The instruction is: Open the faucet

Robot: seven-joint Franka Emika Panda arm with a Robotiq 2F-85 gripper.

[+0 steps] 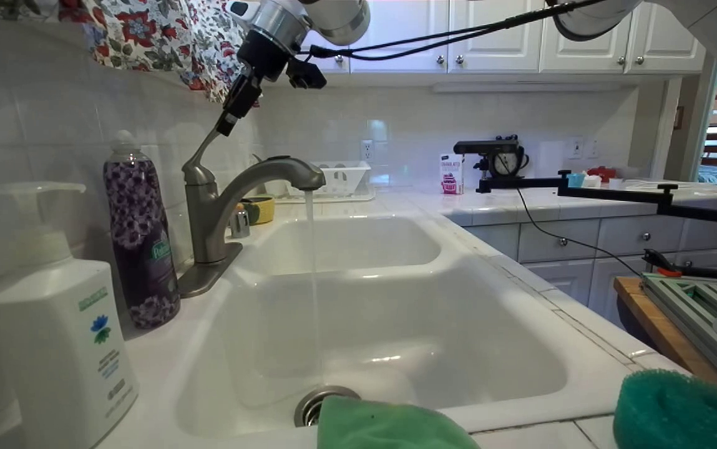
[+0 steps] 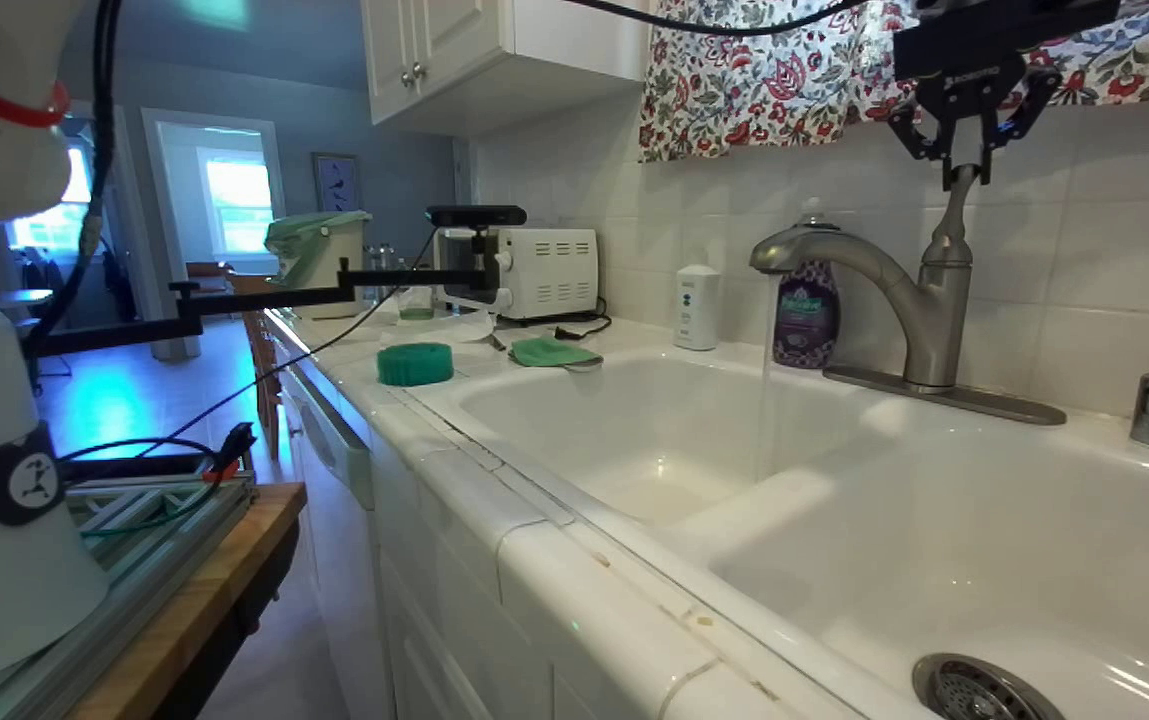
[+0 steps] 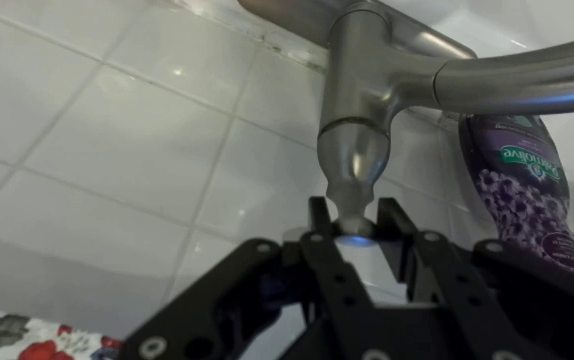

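The faucet (image 1: 207, 218) is brushed grey metal with a thick upright body and an arched spout. It stands behind the double sink and also shows in an exterior view (image 2: 937, 325) and in the wrist view (image 3: 354, 75). A thin stream of water (image 1: 312, 268) falls from the spout into the basin in both exterior views. The lever handle (image 2: 952, 225) points up and stands raised from the body. My gripper (image 3: 354, 215) has its two fingers closed around the lever's end, one on each side; it comes from above. The gripper also shows in both exterior views (image 1: 228, 121) (image 2: 965, 178).
A purple patterned bottle (image 1: 140, 243) and a white pump soap dispenser (image 1: 65, 330) stand beside the faucet along the tiled wall. A floral curtain (image 2: 754, 75) hangs close to the gripper. A green sponge (image 2: 415, 364) and green cloth (image 2: 552, 352) lie by the sink (image 1: 395, 324).
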